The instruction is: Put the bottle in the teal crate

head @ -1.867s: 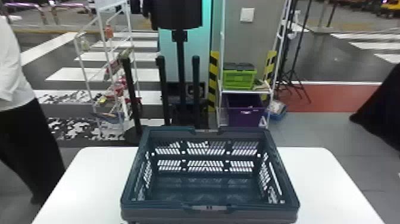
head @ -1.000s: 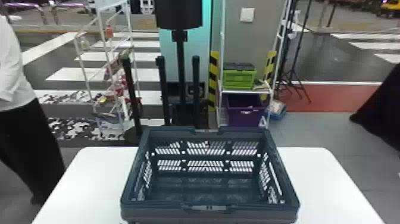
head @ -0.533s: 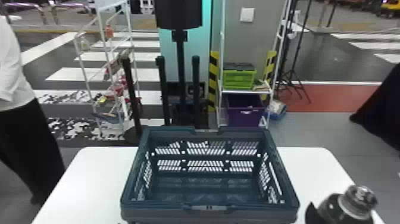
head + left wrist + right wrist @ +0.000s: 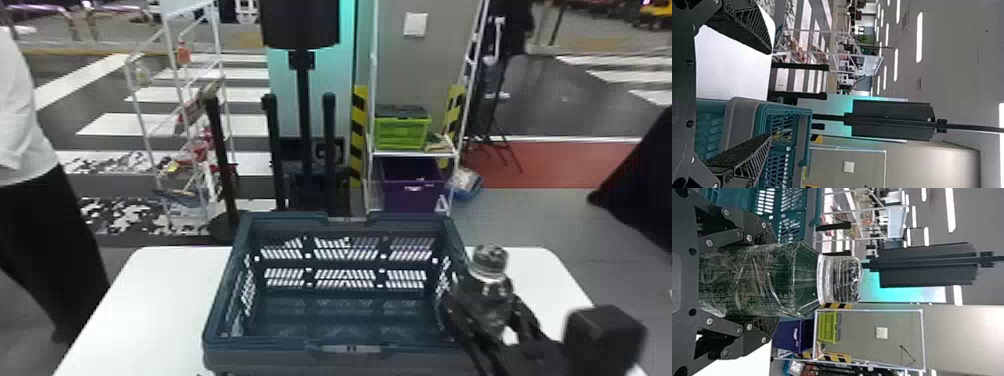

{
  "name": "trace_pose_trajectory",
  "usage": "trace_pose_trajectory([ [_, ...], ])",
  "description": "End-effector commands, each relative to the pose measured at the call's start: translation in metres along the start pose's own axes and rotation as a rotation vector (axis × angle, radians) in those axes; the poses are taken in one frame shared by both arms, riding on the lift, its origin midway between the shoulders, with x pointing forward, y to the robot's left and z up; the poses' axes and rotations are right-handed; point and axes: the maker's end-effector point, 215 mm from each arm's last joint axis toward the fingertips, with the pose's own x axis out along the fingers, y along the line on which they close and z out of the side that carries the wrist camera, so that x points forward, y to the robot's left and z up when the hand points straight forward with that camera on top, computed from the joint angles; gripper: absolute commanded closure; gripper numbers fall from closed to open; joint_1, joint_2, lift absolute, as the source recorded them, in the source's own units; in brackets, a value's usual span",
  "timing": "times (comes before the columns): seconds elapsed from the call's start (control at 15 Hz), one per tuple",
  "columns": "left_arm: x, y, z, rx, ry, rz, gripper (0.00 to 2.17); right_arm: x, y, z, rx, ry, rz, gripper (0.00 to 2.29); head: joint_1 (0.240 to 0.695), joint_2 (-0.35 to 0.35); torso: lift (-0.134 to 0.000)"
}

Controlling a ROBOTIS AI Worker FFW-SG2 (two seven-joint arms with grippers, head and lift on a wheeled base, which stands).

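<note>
Clenches bottle (image 4: 486, 295) in right fingers (image 4: 464, 322) near teal crate (image 4: 270, 346); can't make out bottle's base. Holds left fingers (image 4: 748, 29) apart.

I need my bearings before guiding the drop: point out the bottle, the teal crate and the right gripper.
bottle (image 4: 805, 282): right wrist view, on its clear shoulder
teal crate (image 4: 270, 346): head view, on its near rim
right gripper (image 4: 773, 280): right wrist view, midway between its fingertips

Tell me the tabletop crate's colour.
The crate is teal and grey, clearest in the left wrist view.
</note>
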Motion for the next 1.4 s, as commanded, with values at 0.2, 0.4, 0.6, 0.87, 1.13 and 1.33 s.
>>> trace_pose_trajectory([
  [0.2, 0.001, 0.003, -0.003, 0.002, 0.003, 0.004, 0.14, 0.074, 0.041, -0.01, -0.052, 0.172, 0.08, 2.13, 0.499, 0.0, 0.0],
  [0.4, 0.001, 0.009, -0.006, 0.002, 0.003, 0.014, 0.14, 0.106, 0.061, -0.017, -0.067, 0.272, 0.129, 2.13, 0.499, 0.0, 0.0],
  [0.6, 0.0, 0.011, -0.005, -0.003, -0.002, 0.018, 0.14, 0.125, 0.077, -0.04, -0.089, 0.412, 0.166, 2.13, 0.499, 0.0, 0.0],
  [0.87, -0.001, 0.011, -0.004, -0.004, -0.003, 0.019, 0.14, 0.149, 0.088, -0.07, -0.041, 0.531, 0.225, 2.13, 0.499, 0.0, 0.0],
  [1.13, 0.0, 0.014, -0.004, -0.001, -0.004, 0.022, 0.14, 0.166, 0.099, -0.087, -0.005, 0.604, 0.269, 2.13, 0.499, 0.0, 0.0],
  [1.33, 0.0, 0.015, -0.004, -0.001, -0.003, 0.024, 0.14, 0.179, 0.112, -0.093, 0.007, 0.652, 0.3, 2.13, 0.499, 0.0, 0.0],
])
